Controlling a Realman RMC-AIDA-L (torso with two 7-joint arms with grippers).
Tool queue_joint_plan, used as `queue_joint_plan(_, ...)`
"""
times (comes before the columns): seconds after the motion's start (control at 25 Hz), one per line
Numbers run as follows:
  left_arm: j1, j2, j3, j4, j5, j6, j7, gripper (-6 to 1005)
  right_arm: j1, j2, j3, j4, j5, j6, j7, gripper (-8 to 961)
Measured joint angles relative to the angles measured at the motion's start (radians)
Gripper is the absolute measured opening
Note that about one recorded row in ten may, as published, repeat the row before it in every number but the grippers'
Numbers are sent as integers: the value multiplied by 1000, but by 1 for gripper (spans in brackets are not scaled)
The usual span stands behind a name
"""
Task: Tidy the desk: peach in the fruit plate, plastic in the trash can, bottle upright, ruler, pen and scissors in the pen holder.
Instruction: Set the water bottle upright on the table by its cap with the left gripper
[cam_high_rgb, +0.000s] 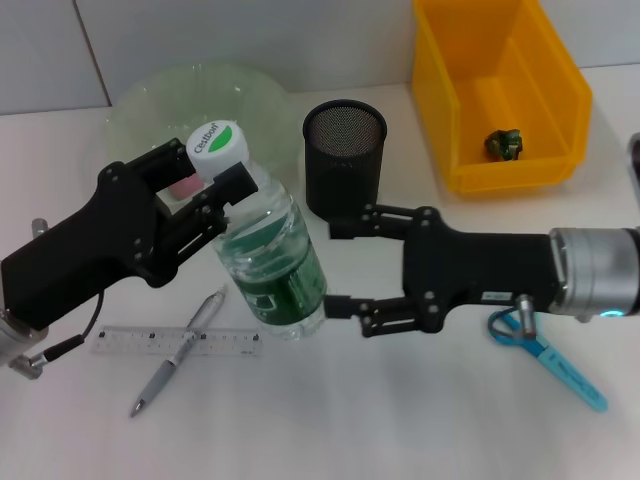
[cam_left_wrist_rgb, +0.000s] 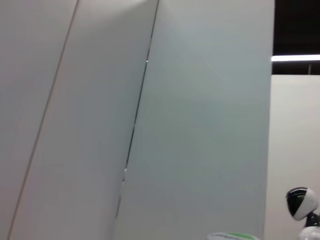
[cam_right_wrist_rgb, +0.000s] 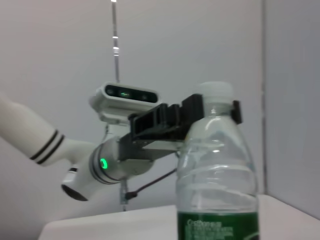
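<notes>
The clear water bottle (cam_high_rgb: 275, 262) with a green label and white-green cap is held tilted above the desk's middle. My left gripper (cam_high_rgb: 214, 187) is shut on its neck just under the cap, and the right wrist view shows its black fingers (cam_right_wrist_rgb: 165, 117) flanking the bottle (cam_right_wrist_rgb: 217, 175). My right gripper (cam_high_rgb: 340, 268) is open beside the bottle's right side, one finger near the base. The ruler (cam_high_rgb: 120, 341) and silver pen (cam_high_rgb: 180, 350) lie in front. Blue scissors (cam_high_rgb: 560, 368) peek from under my right arm. A pink bit, likely the peach (cam_high_rgb: 184, 187), shows behind my left gripper.
The black mesh pen holder (cam_high_rgb: 343, 150) stands behind my right gripper. A green glass fruit plate (cam_high_rgb: 190, 95) sits at the back left. At the back right is a yellow bin (cam_high_rgb: 560, 100) holding crumpled green plastic (cam_high_rgb: 503, 143). The left wrist view shows mostly wall and the bottle cap's edge (cam_left_wrist_rgb: 232, 235).
</notes>
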Motion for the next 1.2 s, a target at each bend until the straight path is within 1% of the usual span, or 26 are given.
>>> queue_joint_plan(0.16, 0, 7, -3, 7, 1, -32, 2, 430, -45, 0, 10, -66, 4, -6, 59, 824)
queue_joint_plan(0.28, -3, 8, -4, 7, 1, -36, 11, 430, -56, 0, 14, -78, 4, -8, 61, 825)
queue_joint_plan(0.36, -5, 8, -5, 7, 1, -52, 22, 430, -86, -2, 18, -109, 5, -4, 62, 825)
queue_joint_plan(0.4, -7, 8, -6, 8, 1, -66, 29, 430, -86, -2, 18, -109, 5, -4, 62, 825)
queue_joint_plan(0.52, -12, 8, -9, 8, 1, -102, 53, 429, -128, -6, 23, -157, 5, 0, 70, 825)
queue_joint_plan(0.56, -12, 8, -9, 8, 1, -102, 53, 429, -156, -8, 37, -184, 4, -6, 74, 825)
queue_joint_plan(0.6, -12, 8, -9, 8, 1, -102, 53, 429, -156, -8, 37, -184, 4, -6, 74, 825)
queue_joint_plan(0.64, -14, 9, -9, 9, 1, -135, 86, 429, -171, -10, 47, -196, 2, -14, 74, 824)
queue_joint_plan(0.68, -17, 11, -10, 11, 1, -166, 98, 429, -197, -14, 57, -218, -2, -31, 70, 824)
queue_joint_plan(0.76, -19, 12, -10, 15, 1, -187, 102, 429, -208, -16, 58, -226, -2, -37, 66, 824)
queue_joint_plan(0.84, -20, 13, -11, 22, 1, -219, 111, 429, -229, -25, 65, -236, -2, -45, 64, 824)
queue_joint_plan(0.88, -21, 13, -11, 23, 1, -241, 126, 429, -239, -33, 71, -237, -9, -54, 67, 824)
queue_joint_plan(0.92, -21, 13, -11, 23, 1, -241, 126, 429, -239, -33, 71, -237, -9, -54, 67, 824)
queue_joint_plan(1.0, -25, 13, -11, 24, 1, -258, 139, 430, -252, -41, 74, -237, -17, -62, 72, 824)
queue_joint_plan(1.12, -28, 13, -11, 25, 1, -276, 150, 430, -265, -46, 83, -237, -19, -63, 73, 824)
queue_joint_plan(1.2, -30, 8, -11, 32, 0, -303, 181, 430, -268, -46, 86, -237, -19, -60, 73, 824)
